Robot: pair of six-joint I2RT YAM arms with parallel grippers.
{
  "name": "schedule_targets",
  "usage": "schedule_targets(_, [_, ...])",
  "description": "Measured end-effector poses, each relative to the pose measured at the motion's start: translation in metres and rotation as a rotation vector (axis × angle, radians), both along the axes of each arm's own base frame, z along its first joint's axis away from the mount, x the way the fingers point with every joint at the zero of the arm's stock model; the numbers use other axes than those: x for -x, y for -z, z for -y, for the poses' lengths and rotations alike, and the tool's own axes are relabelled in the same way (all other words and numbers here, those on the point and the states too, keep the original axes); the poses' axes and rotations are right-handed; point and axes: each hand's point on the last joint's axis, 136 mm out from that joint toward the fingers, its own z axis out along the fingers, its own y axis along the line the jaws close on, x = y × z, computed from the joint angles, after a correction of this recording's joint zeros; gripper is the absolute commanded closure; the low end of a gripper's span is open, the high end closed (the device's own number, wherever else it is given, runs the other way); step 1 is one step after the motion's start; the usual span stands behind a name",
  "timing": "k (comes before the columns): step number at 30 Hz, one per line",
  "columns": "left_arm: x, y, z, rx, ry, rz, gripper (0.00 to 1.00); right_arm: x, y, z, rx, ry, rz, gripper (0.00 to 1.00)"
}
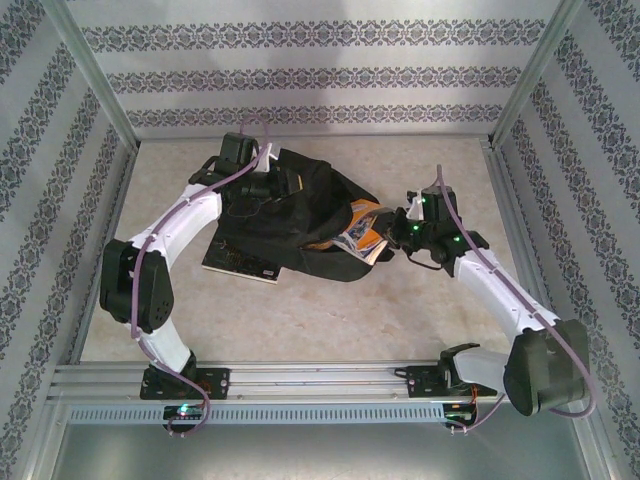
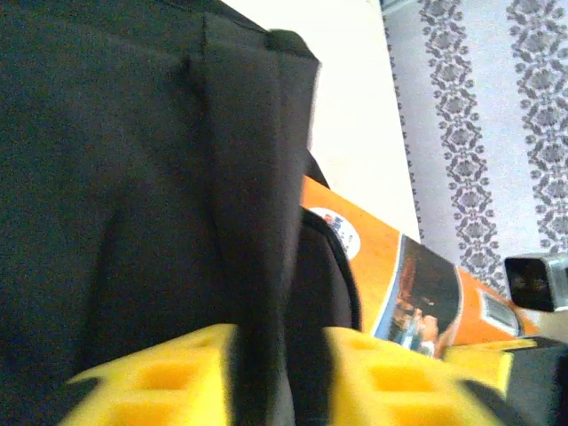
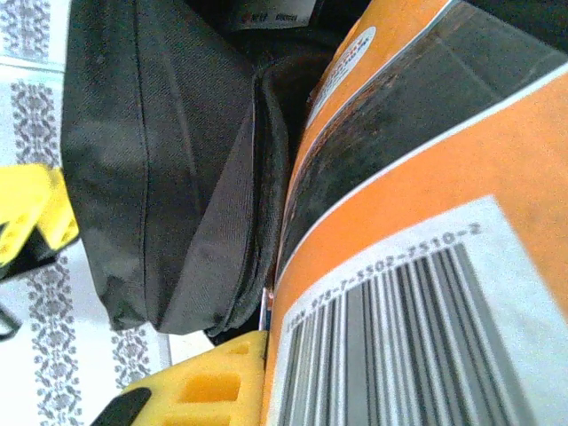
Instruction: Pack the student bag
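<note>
Orange glossy paperback book, barcode up, is clamped in the narrow right tool, half inside the black fabric student bag mid-worktop, entering at its three o'clock. The left tool straddles a bag fold; I cannot tell whether it grips. The book likely needs pushing home, then zipping.

A beige marbled table inside a metal frame carries a black bag, slumped between the left gripper and the right gripper, the left one at its far edge. A dark flat item lies half under the bag, on the near side of the left gripper. An orange book juts from the bag at the right gripper's tips; whether it rests on the table cannot be told.
</note>
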Motion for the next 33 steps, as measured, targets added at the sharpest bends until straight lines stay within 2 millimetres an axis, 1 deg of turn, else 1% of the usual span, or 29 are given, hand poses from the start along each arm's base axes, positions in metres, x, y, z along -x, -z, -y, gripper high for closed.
schedule_targets(2, [0.0,-0.007,-0.003,-0.06,0.002,0.023,0.41,-0.003,0.004,0.0,-0.016,0.014,0.019,1.0])
schedule_targets(4, [0.001,-0.019,-0.002,-0.135,0.01,0.065,0.34,-0.007,0.006,0.0,-0.029,0.018,0.057,1.0])
schedule_targets(6, [0.004,-0.03,0.003,-0.202,0.03,0.111,0.3,-0.009,0.007,-0.001,-0.04,0.02,0.093,1.0])
schedule_targets(7, [0.007,-0.038,0.009,-0.236,0.045,0.138,0.28,-0.01,0.007,-0.001,-0.045,0.02,0.108,1.0])
schedule_targets(9, [0.017,-0.051,0.026,-0.303,0.096,0.19,0.25,-0.012,0.006,-0.002,-0.055,0.023,0.156,1.0])
schedule_targets(11, [0.02,-0.056,0.044,-0.362,0.139,0.232,0.24,-0.011,0.005,-0.005,-0.051,0.02,0.19,1.0])
schedule_targets(12, [0.02,-0.055,0.053,-0.393,0.161,0.247,0.24,-0.01,0.003,-0.006,-0.049,0.018,0.208,1.0])
schedule_targets(14, [0.021,-0.045,0.069,-0.443,0.202,0.251,0.24,-0.007,-0.003,-0.006,-0.05,0.018,0.24,1.0])
schedule_targets(16, [0.02,-0.026,0.081,-0.489,0.241,0.232,0.24,-0.005,-0.008,-0.007,-0.054,0.014,0.264,1.0])
schedule_targets(18, [0.015,-0.004,0.088,-0.533,0.264,0.197,0.24,-0.004,-0.009,-0.006,-0.056,0.013,0.273,1.0])
schedule_targets(21, [-0.001,0.03,0.092,-0.599,0.264,0.146,0.23,-0.002,-0.006,-0.006,-0.057,0.014,0.276,1.0])
schedule_targets(23, [-0.011,0.048,0.092,-0.638,0.256,0.123,0.24,-0.001,-0.004,-0.006,-0.057,0.014,0.277,1.0])
schedule_targets(25, [-0.019,0.061,0.092,-0.67,0.245,0.113,0.3,-0.001,-0.004,-0.005,-0.057,0.015,0.28,1.0])
schedule_targets(26, [-0.021,0.064,0.092,-0.678,0.242,0.111,0.33,-0.001,-0.003,-0.005,-0.056,0.017,0.278,1.0])
schedule_targets(27, [-0.023,0.065,0.092,-0.683,0.24,0.111,0.38,-0.001,-0.002,-0.004,-0.054,0.02,0.277,1.0])
schedule_targets(29, [-0.026,0.065,0.092,-0.69,0.238,0.114,0.54,-0.001,-0.003,-0.004,-0.053,0.022,0.281,1.0])
schedule_targets(33, [-0.026,0.065,0.094,-0.682,0.239,0.11,0.96,0.0,-0.008,-0.004,-0.058,0.022,0.299,1.0])
